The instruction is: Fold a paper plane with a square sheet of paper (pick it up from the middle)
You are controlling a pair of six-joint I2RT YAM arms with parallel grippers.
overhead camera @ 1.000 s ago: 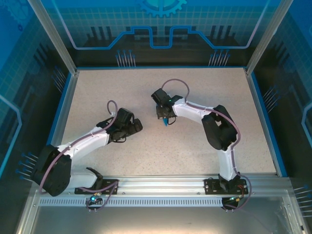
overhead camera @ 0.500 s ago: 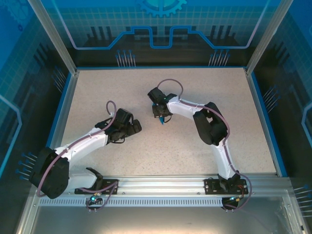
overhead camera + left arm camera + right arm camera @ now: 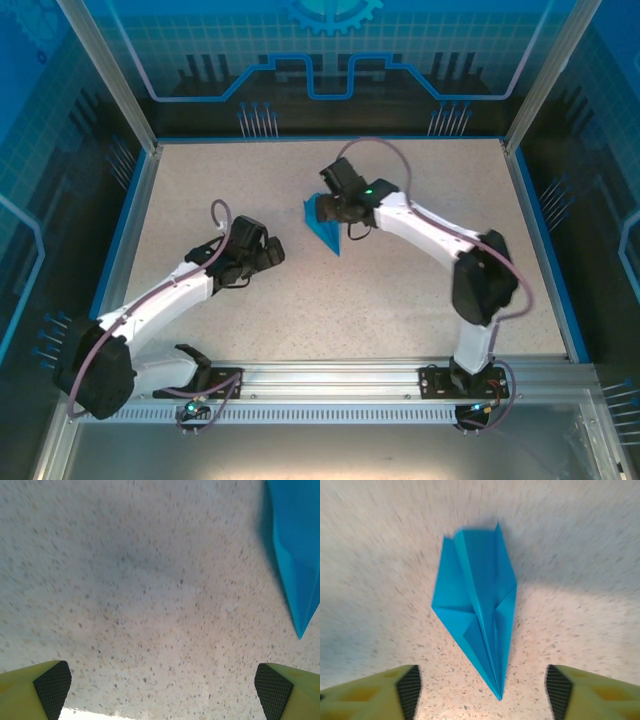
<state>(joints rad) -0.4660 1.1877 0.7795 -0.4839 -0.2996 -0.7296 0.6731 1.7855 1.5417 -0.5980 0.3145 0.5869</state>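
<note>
The paper plane is lying just ahead of the open, empty right tool, nose pointing back at it; the open left tool is sitting farther off.

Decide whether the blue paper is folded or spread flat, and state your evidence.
Folded: the paper plane forms a narrow pointed dart with a centre crease and overlapping flaps, lying on the table.

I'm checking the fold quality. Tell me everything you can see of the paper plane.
The paper plane is a narrow dart of thin teal-blue paper, fully folded, with a centre crease and layered flaps along it. It lies on the speckled table near the middle, nose toward the arms' bases. Only the table appears to touch it: the right pincer is open above it, jaws either side of the nose, clear of the paper.
</note>
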